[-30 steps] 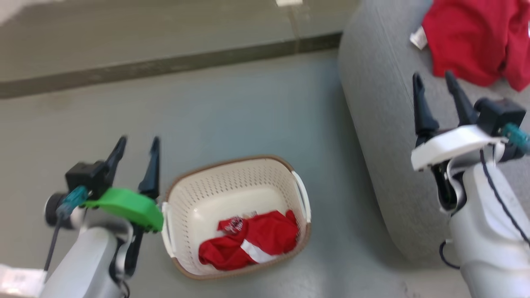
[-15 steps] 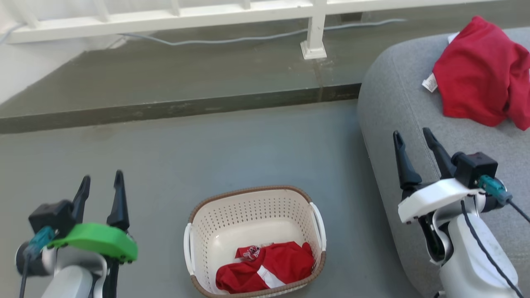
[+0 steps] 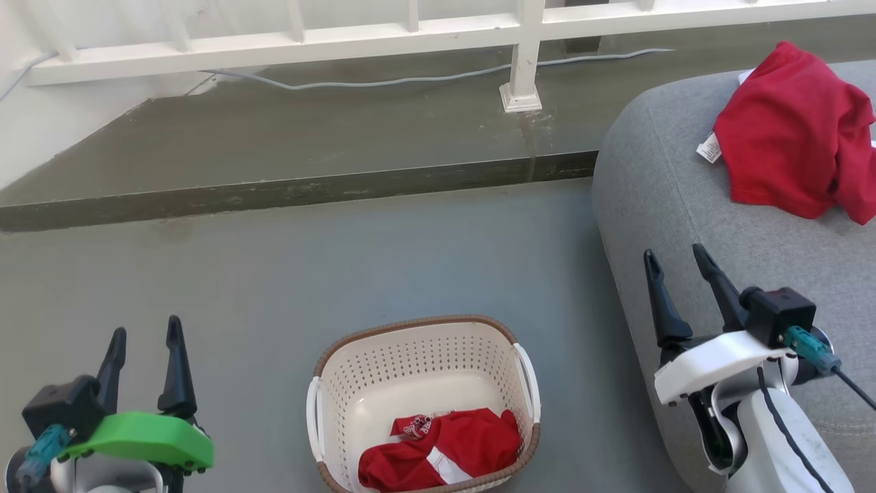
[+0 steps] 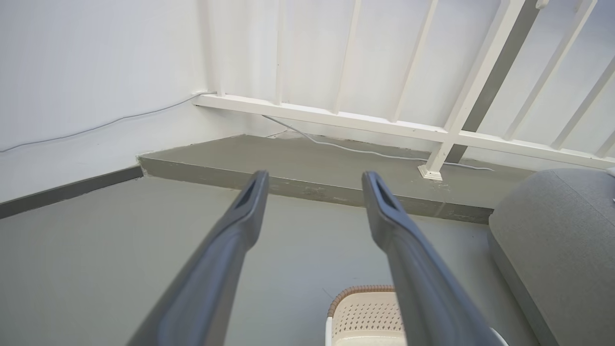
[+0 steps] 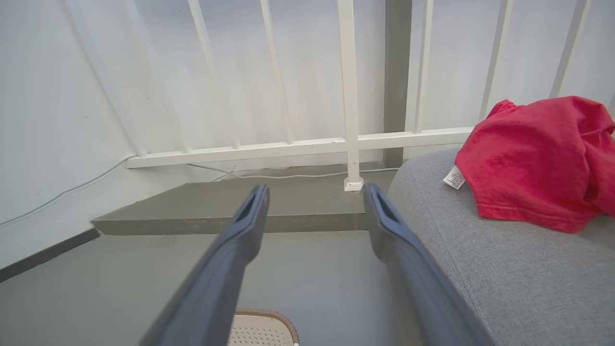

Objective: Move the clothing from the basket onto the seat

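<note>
A crumpled red garment (image 3: 445, 448) with 1 white stripe lies in the cream basket (image 3: 410, 356), whose near rim is cut off. The other garment (image 3: 787, 130), plain red with a white tag, sits on the grey seat (image 3: 684, 205). The left gripper (image 3: 146, 327) and right gripper (image 3: 673, 252) both gape, empty.

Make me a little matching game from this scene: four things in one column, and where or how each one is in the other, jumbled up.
Column A
1. basket
2. striped red garment
3. tagged red garment
4. left gripper

Column B
a. lying on the grey seat
b. open, holding nothing
c. standing on the floor
d. lying in the basket

Pairs: 1-c, 2-d, 3-a, 4-b
</note>
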